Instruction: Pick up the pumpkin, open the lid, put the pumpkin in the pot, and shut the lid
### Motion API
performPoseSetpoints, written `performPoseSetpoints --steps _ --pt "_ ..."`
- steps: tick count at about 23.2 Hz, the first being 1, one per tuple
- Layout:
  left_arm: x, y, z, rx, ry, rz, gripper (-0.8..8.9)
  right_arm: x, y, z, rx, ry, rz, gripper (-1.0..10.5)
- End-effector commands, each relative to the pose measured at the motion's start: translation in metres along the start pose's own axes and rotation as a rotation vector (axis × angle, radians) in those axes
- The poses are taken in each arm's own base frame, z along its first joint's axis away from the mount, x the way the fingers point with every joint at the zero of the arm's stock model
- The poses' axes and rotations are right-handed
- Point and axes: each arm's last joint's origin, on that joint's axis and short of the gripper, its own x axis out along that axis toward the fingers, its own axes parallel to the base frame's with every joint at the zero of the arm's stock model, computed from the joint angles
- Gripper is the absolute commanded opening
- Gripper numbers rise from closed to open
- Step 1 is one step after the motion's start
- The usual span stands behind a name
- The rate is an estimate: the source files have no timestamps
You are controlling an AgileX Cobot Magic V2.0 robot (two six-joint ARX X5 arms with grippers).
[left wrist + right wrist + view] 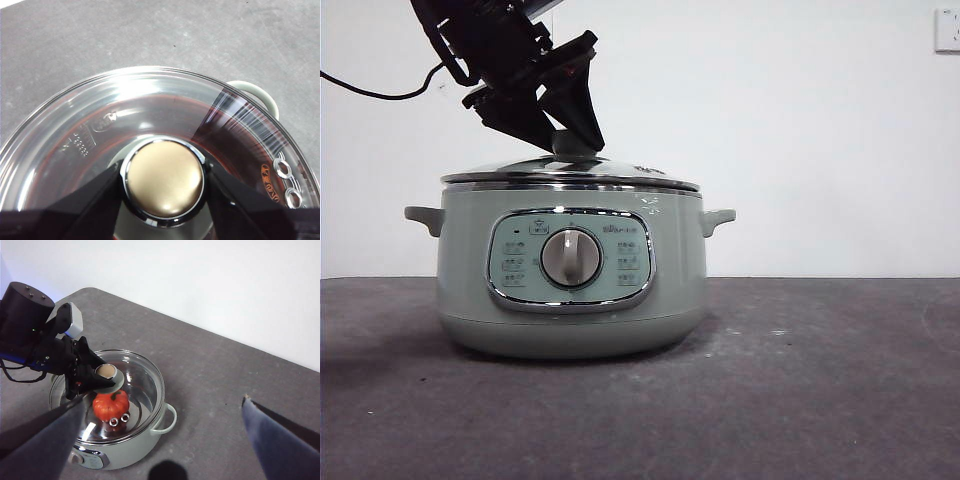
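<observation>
The sage-green pot [570, 300] stands on the table with the lid [620, 172] resting on it. The lid is clear glass with a chrome rim. My left gripper [572, 138] comes down from the upper left and is shut on the lid's knob [164, 182], one jaw on each side. Through the glass, the right wrist view shows the orange pumpkin [110, 407] lying inside the pot [135, 450], under the lid [142, 372] and the left gripper [100, 379]. My right gripper [163, 402] is open and empty, high above the table to the pot's side.
The dark grey table [820, 380] stretches to the pot's right and front. A pot side handle [260, 95] juts out beside the lid. A white wall stands behind. A black cable [370, 92] hangs at the upper left.
</observation>
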Motion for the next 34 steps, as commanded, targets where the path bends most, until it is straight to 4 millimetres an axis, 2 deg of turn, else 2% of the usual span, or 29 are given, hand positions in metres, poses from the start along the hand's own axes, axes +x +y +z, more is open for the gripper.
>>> performPoseSetpoints --steps 1,5,9,11,12,13,14,15,21,26,29,34 --pt "-0.001 -0.002 0.005 0.011 -0.039 -0.009 -0.12 0.001 0.000 0.000 0.009 -0.002 0.002 6.0" --pt "-0.001 -0.002 0.004 0.009 -0.026 -0.011 -0.12 0.000 0.000 0.000 0.009 -0.001 0.002 6.0" --pt "-0.001 -0.002 0.003 0.005 -0.014 -0.013 0.29 0.001 0.000 -0.001 0.007 0.009 0.003 6.0" --pt "-0.001 -0.002 0.002 0.004 -0.008 -0.013 1.69 0.000 0.000 -0.002 0.007 0.017 0.005 6.0" --pt "-0.001 -0.002 0.001 0.000 -0.003 -0.014 3.02 0.001 0.001 -0.002 0.006 0.023 0.008 6.0" --pt "-0.001 -0.002 0.001 0.000 -0.001 -0.014 3.91 0.001 0.001 -0.003 0.006 0.027 0.008 6.0" --pt "-0.001 -0.002 0.001 -0.001 0.001 -0.014 4.66 0.001 0.001 -0.003 0.005 0.032 0.010 6.0" --pt "-0.001 -0.002 0.001 -0.001 0.001 -0.013 4.81 0.001 0.001 -0.004 0.005 0.038 0.011 6.0" --pt "-0.008 -0.003 0.002 -0.002 0.005 -0.014 4.79 0.000 0.001 -0.010 -0.001 0.097 0.017 6.0" --pt "-0.027 -0.007 0.007 0.004 -0.022 -0.011 4.79 0.000 0.004 -0.015 0.012 0.156 0.113 5.9" --pt "-0.045 -0.010 0.009 0.005 -0.029 -0.010 4.79 -0.001 0.006 -0.018 0.019 0.183 0.180 5.9" --pt "-0.086 -0.019 0.007 0.001 -0.010 -0.018 4.78 -0.001 0.009 -0.024 0.028 0.249 0.271 5.9"
